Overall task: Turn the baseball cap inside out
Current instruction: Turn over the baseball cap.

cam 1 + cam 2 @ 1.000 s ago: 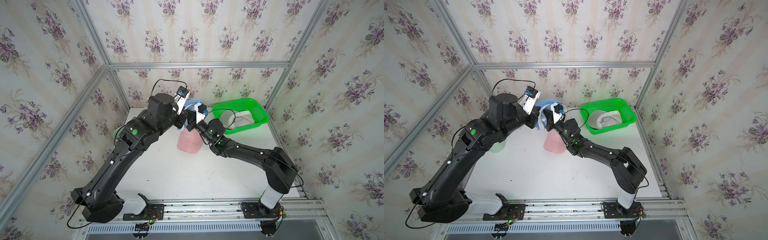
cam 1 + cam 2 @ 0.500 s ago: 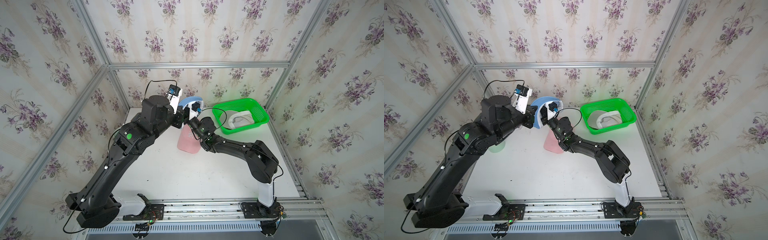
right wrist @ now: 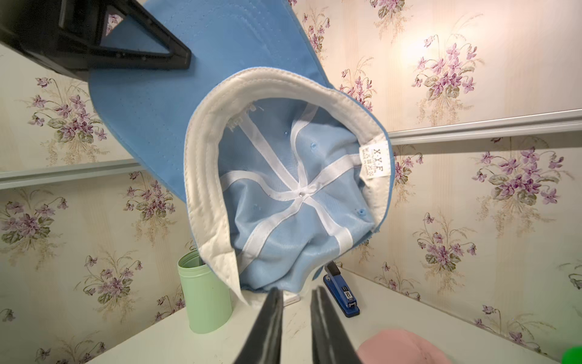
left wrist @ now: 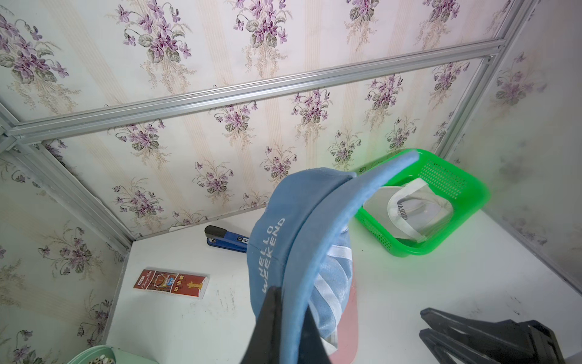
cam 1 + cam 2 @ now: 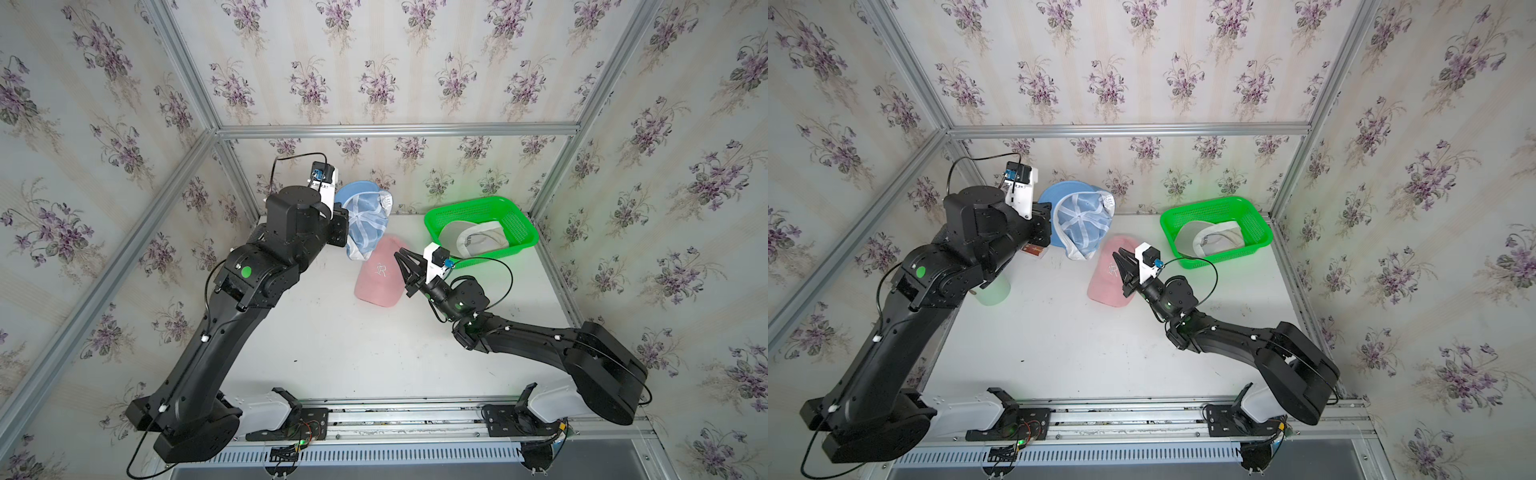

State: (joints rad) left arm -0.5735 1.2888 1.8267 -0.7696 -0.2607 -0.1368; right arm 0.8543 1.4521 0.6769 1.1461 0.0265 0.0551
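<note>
Flowered walls (image 5: 374, 62) are enclosing a white table (image 5: 332, 357). The left gripper (image 4: 285, 305) is clamping the brim (image 3: 151, 94) of the blue cap (image 5: 365, 220) and holding it up off the table near the back wall, in both top views. Change over the last second: the right gripper (image 3: 296, 293) was up against the blue cap, close beside the left one; now it is sitting lower, over the pink cap (image 5: 380, 274) that is lying on the table, and well apart from the blue cap. Its fingers (image 3: 267, 318) are standing slightly apart with nothing between them, so it is no longer gripping the cap. The cap's opening is facing the right wrist camera, showing the white sweatband (image 3: 204, 176) and the pale lining (image 3: 293, 189) with its crossed white tape. The lower part of the lining is sagging out past the band. From the left wrist camera, the lettered front panel (image 4: 271, 252) is still showing its outer face on one side of the brim, with lining hanging on the other. Judgement: one push or pull on the crown is finishing and the cap is only partly turned. The right gripper is probably resetting for another reach; the front panel is likely needing to follow. A green basket (image 5: 519, 232) with a white cap (image 5: 473, 241) is sitting off to the side, untouched.
</note>
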